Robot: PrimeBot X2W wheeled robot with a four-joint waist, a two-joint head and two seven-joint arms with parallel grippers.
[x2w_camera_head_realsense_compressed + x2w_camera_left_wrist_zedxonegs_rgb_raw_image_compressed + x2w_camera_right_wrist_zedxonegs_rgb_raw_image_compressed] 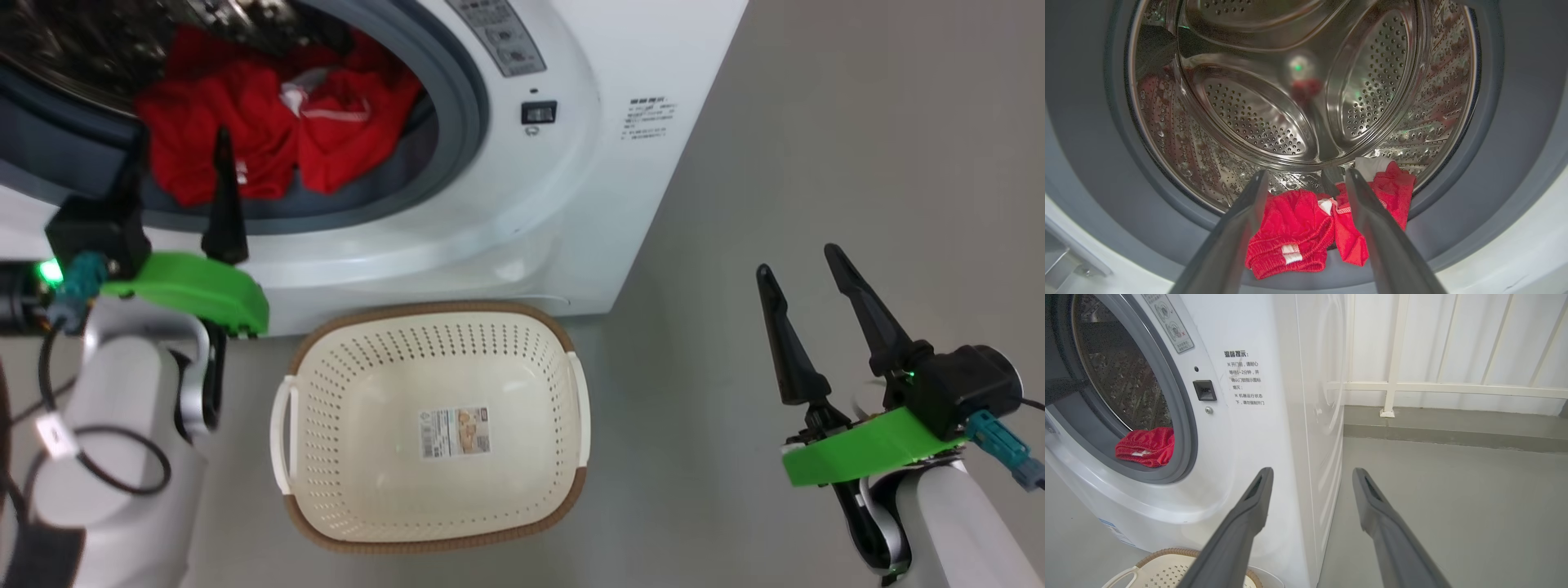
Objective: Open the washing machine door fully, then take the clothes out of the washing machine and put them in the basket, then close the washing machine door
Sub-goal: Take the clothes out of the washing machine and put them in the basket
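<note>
Pointing at nearby clothes (pixel 1290 220), left jaws stand parted.

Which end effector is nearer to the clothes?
Left. The left end effector is just before the clothes; the right end effector is far off, beside the basket.

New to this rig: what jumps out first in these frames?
The bright red clothes heaped at the mouth of the washing machine catch the eye first, with the open left pincer aimed straight at them. Just below the opening, the cream basket sits empty on the grey floor. The right pincer hangs open off to the right, beside the machine.
</note>
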